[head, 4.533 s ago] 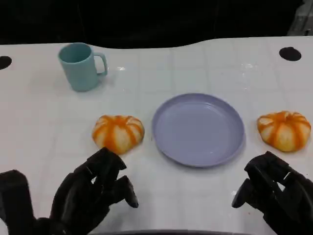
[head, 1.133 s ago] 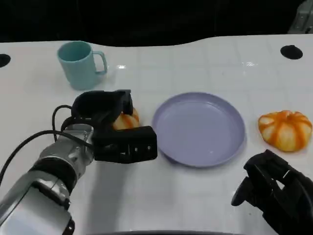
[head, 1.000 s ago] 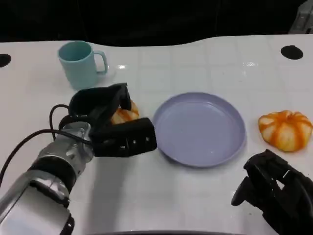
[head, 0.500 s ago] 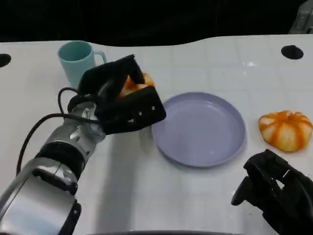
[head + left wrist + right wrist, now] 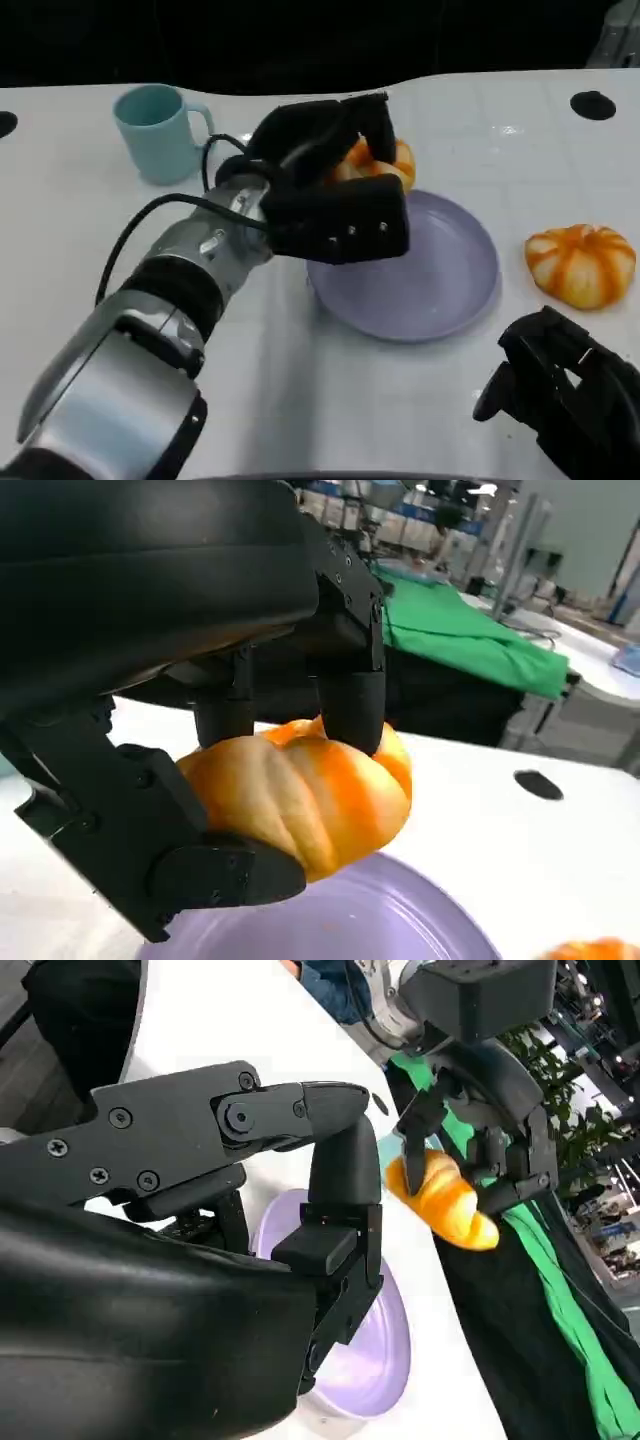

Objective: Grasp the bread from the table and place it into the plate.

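My left hand [image 5: 335, 180] grips an orange-and-white striped bread roll [image 5: 372, 163] and holds it in the air over the far left part of the lilac plate [image 5: 440, 285]. The left wrist view shows the roll [image 5: 305, 800] pinched between the black fingers above the plate [image 5: 400, 930]. A second striped roll [image 5: 580, 262] lies on the table right of the plate. My right hand [image 5: 565, 405] hovers at the near right, fingers curled, nothing in it. In the right wrist view the held roll [image 5: 440, 1200] hangs above the plate [image 5: 375, 1355].
A teal mug [image 5: 158, 132] stands at the far left of the white table [image 5: 300, 400]. Two black round holes [image 5: 593, 105] mark the table's far corners. The table's dark far edge runs behind the plate.
My left hand closed on the left roll, lifted it off the table and carried it right, from beside the plate to above the plate's far left part. The right hand stayed still.
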Motion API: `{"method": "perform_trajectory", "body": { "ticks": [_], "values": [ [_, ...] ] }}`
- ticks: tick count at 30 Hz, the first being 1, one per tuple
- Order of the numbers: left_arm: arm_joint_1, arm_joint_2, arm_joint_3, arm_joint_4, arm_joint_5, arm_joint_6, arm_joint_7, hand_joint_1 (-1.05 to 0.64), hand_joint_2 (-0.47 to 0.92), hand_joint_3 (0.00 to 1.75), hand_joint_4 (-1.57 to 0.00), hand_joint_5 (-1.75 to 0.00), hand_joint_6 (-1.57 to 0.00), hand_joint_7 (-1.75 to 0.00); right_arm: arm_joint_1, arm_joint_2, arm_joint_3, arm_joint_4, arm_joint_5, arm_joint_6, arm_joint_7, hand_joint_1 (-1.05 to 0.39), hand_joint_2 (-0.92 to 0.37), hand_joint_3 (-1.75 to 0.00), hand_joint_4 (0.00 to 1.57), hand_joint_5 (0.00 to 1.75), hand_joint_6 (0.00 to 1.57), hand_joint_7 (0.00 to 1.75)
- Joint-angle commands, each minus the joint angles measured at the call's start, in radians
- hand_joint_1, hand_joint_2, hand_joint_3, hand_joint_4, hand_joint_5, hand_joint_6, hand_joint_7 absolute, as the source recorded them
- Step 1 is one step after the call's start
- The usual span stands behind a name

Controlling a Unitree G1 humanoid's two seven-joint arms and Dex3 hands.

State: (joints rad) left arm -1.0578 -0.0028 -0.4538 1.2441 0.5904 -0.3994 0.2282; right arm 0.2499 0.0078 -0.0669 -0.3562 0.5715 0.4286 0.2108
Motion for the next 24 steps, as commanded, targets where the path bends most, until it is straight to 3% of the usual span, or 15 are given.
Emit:
{"method": "perform_trajectory", "body": {
  "ticks": [1,6,7,8,9,11,12,14,16,19,21,23,24],
  "values": [
    [-0.028,0.009,-0.002,0.005,0.003,0.004,-0.009,-0.2,0.45,1.17,-0.94,-1.75,-0.74,-1.75,0.006,-0.005,-0.005,0.0,-0.004,-0.017,0.005,-0.52,-0.92,-0.17,0.63,1.75,0.59,1.45],
    [-0.036,-0.044,-0.041,0.033,0.034,0.058,-0.021,-0.16,0.46,1.1,-0.91,-1.75,-0.72,-1.75,0.012,0.004,-0.004,-0.005,0.004,-0.014,0.001,-0.51,-0.92,-0.18,0.63,1.75,0.6,1.45],
    [-0.035,-0.052,-0.05,0.038,0.042,0.067,-0.028,-0.16,0.47,1.06,-0.89,-1.75,-0.7,-1.67,0.014,0.004,-0.001,-0.008,0.0,-0.015,0.0,-0.51,-0.92,-0.18,0.63,1.74,0.6,1.45],
    [-0.034,-0.059,-0.058,0.042,0.048,0.074,-0.034,-0.17,0.53,0.93,-0.85,-1.75,-0.73,-1.43,0.017,0.006,0.002,-0.01,-0.004,-0.016,-0.002,-0.51,-0.92,-0.18,0.63,1.74,0.6,1.45],
    [-0.033,-0.068,-0.064,0.047,0.051,0.084,-0.043,-0.17,0.57,0.83,-0.84,-1.75,-0.74,-1.33,0.02,0.006,0.005,-0.013,-0.008,-0.017,-0.003,-0.51,-0.92,-0.18,0.63,1.74,0.6,1.45],
    [-0.03,-0.08,-0.067,0.053,0.051,0.102,-0.06,-0.16,0.63,0.71,-0.83,-1.75,-0.68,-1.53,0.024,0.007,0.011,-0.018,-0.014,-0.019,-0.005,-0.51,-0.92,-0.2,0.62,1.74,0.6,1.44],
    [-0.03,-0.085,-0.066,0.056,0.048,0.113,-0.074,-0.15,0.65,0.67,-0.82,-1.75,-0.69,-1.46,0.027,0.007,0.014,-0.021,-0.017,-0.02,-0.006,-0.5,-0.92,-0.21,0.62,1.74,0.59,1.44],
    [-0.029,-0.09,-0.059,0.06,0.036,0.121,-0.105,-0.14,0.73,0.5,-0.7,-1.62,-0.76,-1.07,0.03,0.009,0.018,-0.027,-0.021,-0.019,-0.011,-0.5,-0.92,-0.22,0.62,1.73,0.59,1.44],
    [-0.028,-0.09,-0.054,0.061,0.03,0.118,-0.122,-0.13,0.78,0.37,-0.67,-1.62,-0.8,-0.97,0.032,0.011,0.019,-0.031,-0.023,-0.017,-0.013,-0.49,-0.92,-0.23,0.62,1.73,0.59,1.44],
    [-0.026,-0.092,-0.039,0.063,0.011,0.117,-0.152,-0.14,0.82,0.32,-0.66,-1.6,-0.78,-0.9,0.034,0.013,0.019,-0.033,-0.023,-0.019,-0.013,-0.49,-0.92,-0.24,0.62,1.74,0.59,1.45],
    [-0.025,-0.095,-0.022,0.065,-0.01,0.121,-0.197,-0.17,0.89,0.22,-0.62,-1.53,-0.79,-0.6,0.034,0.015,0.019,-0.033,-0.02,-0.019,-0.012,-0.48,-0.92,-0.24,0.62,1.73,0.58,1.45],
    [-0.029,-0.093,-0.023,0.067,-0.01,0.125,-0.23,-0.24,0.92,0.22,-0.5,-1.25,-0.72,-0.31,0.033,0.016,0.017,-0.032,-0.019,-0.018,-0.01,-0.49,-0.92,-0.24,0.62,1.73,0.59,1.45],
    [-0.03,-0.092,-0.025,0.067,-0.006,0.125,-0.241,-0.3,0.92,0.22,-0.47,-0.92,-0.66,-0.19,0.033,0.016,0.017,-0.031,-0.019,-0.018,-0.01,-0.49,-0.92,-0.23,0.62,1.73,0.59,1.45]
  ]
}}
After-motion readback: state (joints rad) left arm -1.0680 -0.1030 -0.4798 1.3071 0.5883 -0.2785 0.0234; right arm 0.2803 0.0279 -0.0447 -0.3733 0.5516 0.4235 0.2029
